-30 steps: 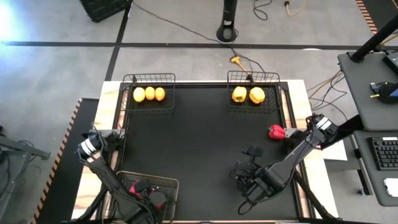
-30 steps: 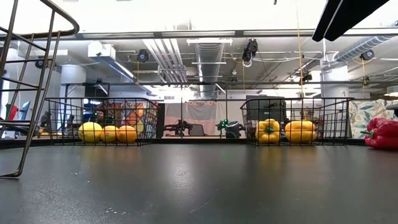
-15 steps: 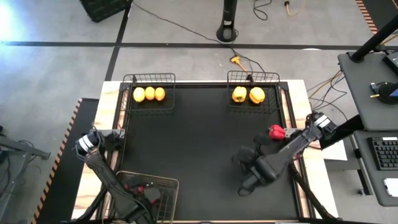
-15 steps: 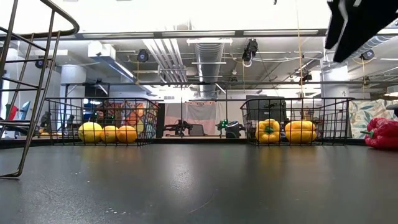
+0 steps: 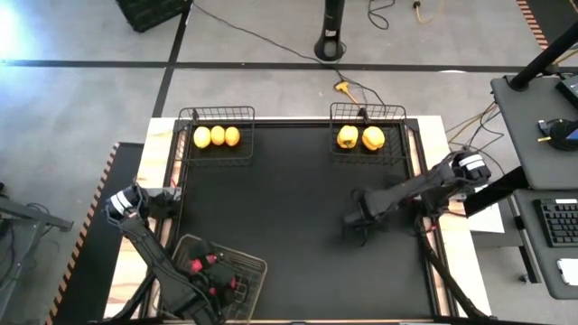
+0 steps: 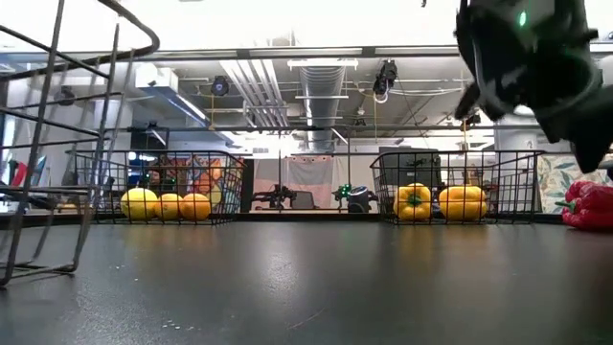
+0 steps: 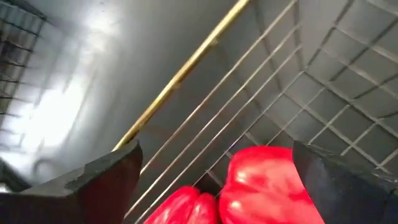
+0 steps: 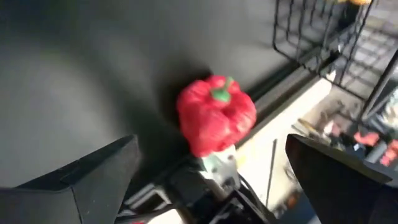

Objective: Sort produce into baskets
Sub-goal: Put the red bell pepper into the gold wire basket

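Right gripper (image 5: 354,219) swung mid-table, spread wide, empty; glossy lobed red pepper (image 8: 216,115) untouched.

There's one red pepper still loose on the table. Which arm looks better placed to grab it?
The right. Its gripper faces the loose red pepper with fingers open, on the table's right side. The left gripper is inside the near-left basket with other red peppers.

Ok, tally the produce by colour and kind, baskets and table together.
Red bell peppers: 3
Yellow bell peppers: 2
Yellow-orange citrus fruits: 3
Total: 8
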